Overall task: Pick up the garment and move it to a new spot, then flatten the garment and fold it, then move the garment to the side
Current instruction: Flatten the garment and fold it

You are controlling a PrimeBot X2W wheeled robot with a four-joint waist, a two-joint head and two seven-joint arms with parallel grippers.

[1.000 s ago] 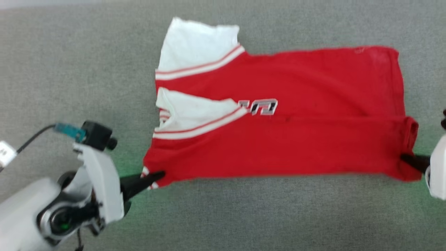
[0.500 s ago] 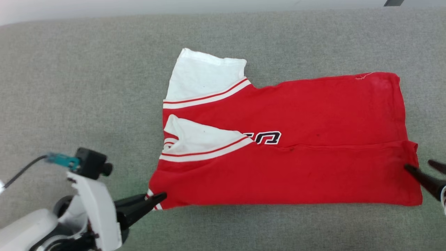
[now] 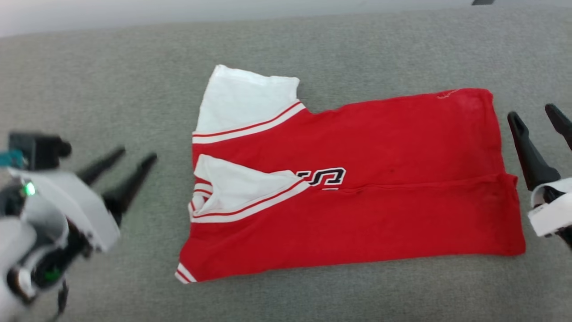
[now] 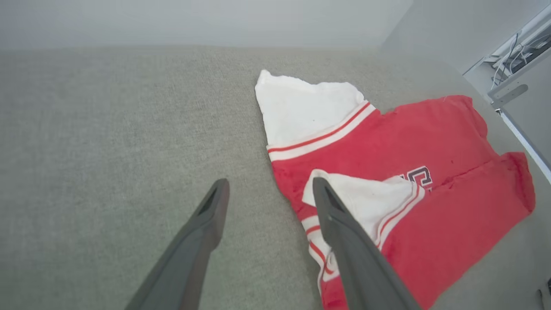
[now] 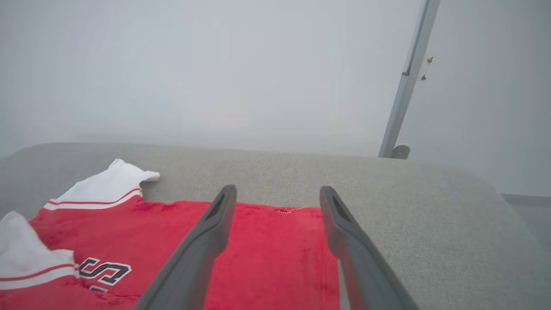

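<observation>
As left tool (image 3: 136, 153) and right tool (image 3: 532, 112) gape, garment (image 3: 380, 179) lies between.

- Left gripper (image 3: 136, 153), at the left of the head view: two long black fingers (image 3: 134, 179) tapering to blunt tips.
- Behind it, a curved white shell (image 3: 71, 205) with a small green light (image 3: 29, 188).
- A boxy black camera (image 3: 39, 150) with a teal plug (image 3: 9, 158), at the left edge.
- A thin black cable (image 3: 61, 297), lower left.
- Right gripper (image 3: 532, 112), at the right edge: the same black fingers, set in a white casing (image 3: 552, 214).
- In the wrist views the fingers look dark grey, each with a hollowed inner face.
</observation>
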